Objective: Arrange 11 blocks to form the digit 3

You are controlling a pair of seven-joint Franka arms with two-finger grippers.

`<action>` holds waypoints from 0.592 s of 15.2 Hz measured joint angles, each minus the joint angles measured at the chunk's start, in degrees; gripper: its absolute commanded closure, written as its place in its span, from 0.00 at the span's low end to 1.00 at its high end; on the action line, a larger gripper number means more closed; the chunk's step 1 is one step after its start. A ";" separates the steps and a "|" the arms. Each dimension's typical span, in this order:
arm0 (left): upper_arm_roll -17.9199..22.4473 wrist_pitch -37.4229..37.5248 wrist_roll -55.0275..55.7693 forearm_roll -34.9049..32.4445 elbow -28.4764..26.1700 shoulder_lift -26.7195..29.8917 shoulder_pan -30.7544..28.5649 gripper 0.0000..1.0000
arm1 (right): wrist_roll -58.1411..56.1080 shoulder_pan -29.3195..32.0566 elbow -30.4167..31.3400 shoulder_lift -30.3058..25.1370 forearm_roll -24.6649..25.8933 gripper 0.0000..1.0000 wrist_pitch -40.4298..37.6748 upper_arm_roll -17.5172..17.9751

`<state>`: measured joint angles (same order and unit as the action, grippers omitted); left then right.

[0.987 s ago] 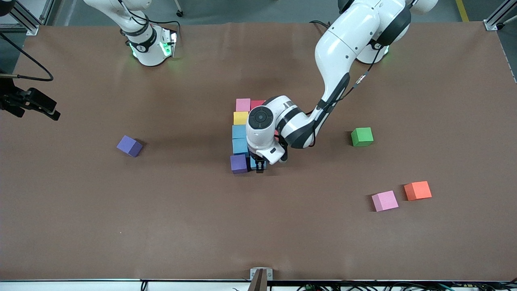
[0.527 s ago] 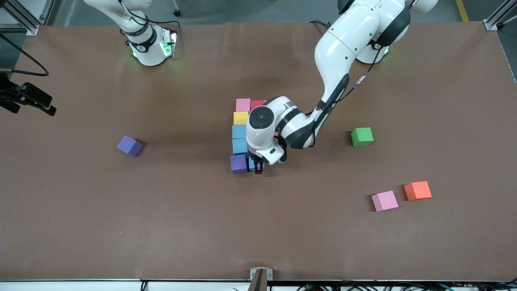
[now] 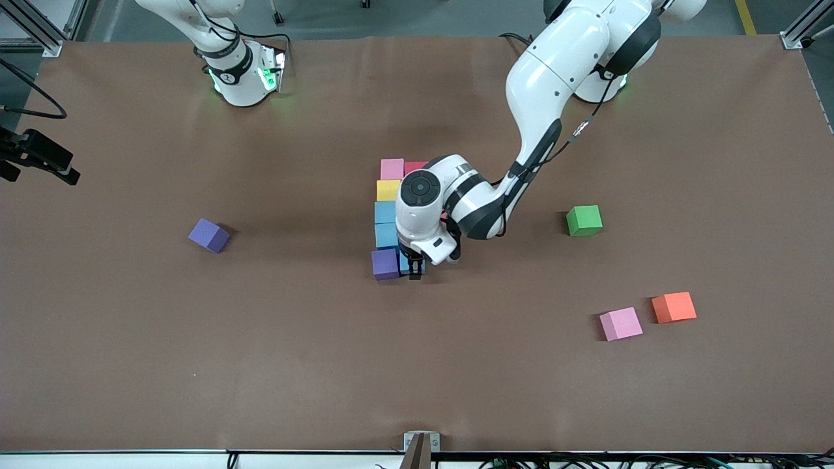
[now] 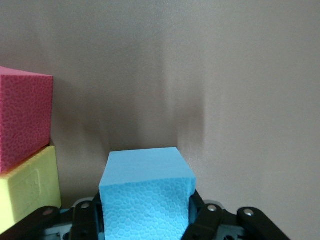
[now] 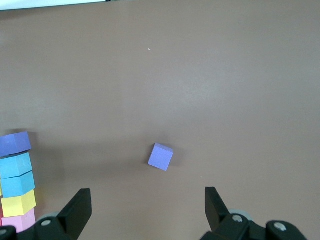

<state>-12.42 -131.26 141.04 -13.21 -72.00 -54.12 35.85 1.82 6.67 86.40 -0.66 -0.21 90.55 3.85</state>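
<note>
Change: right claw (image 5: 145, 212) with its camera cable has drifted a little toward the robots' bases at the tabletop (image 3: 326, 365) edge; left claw (image 3: 414, 268) has crept slightly closer to the column of cubes; no loose cube has shifted.
Loose cubes: pink block (image 3: 621, 324) and orange cube (image 3: 674, 307) lie nearest the front camera; green block (image 3: 584, 220) and lone purple block (image 3: 208, 235) lie farther.
Left claw: clamped on a light blue block (image 4: 146, 197), low, just beside the purple cube (image 3: 385, 263) ending the digit 3 (image 3: 389, 215).
Right claw: fingers wide apart, holding nothing, waiting.
</note>
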 measured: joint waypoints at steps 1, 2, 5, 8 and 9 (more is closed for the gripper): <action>0.00 -0.11 0.00 0.00 0.00 -0.07 0.01 0.81 | 0.00 0.05 -0.26 0.00 0.00 0.00 -0.01 -0.03; 0.00 -0.16 0.00 0.00 0.00 -0.11 0.01 0.80 | 0.00 0.11 -0.41 0.00 0.00 0.00 -0.01 -0.05; 0.00 -0.18 0.00 0.00 -0.01 -0.25 0.03 0.70 | 0.00 0.15 -0.47 0.00 0.00 0.00 -0.01 -0.05; 0.00 -0.24 0.00 0.00 0.00 -0.29 0.04 0.37 | 0.00 0.15 -0.47 0.03 -0.01 0.00 -0.01 -0.01; 0.00 -0.26 0.00 0.00 0.00 -0.29 0.04 0.24 | 0.00 0.15 -0.47 0.04 -0.01 0.00 -0.01 0.02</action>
<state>-12.42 -131.52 141.04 -13.21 -72.00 -54.41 35.89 1.83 6.82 85.94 -0.62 -0.21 90.54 3.87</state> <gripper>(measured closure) 0.414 0.000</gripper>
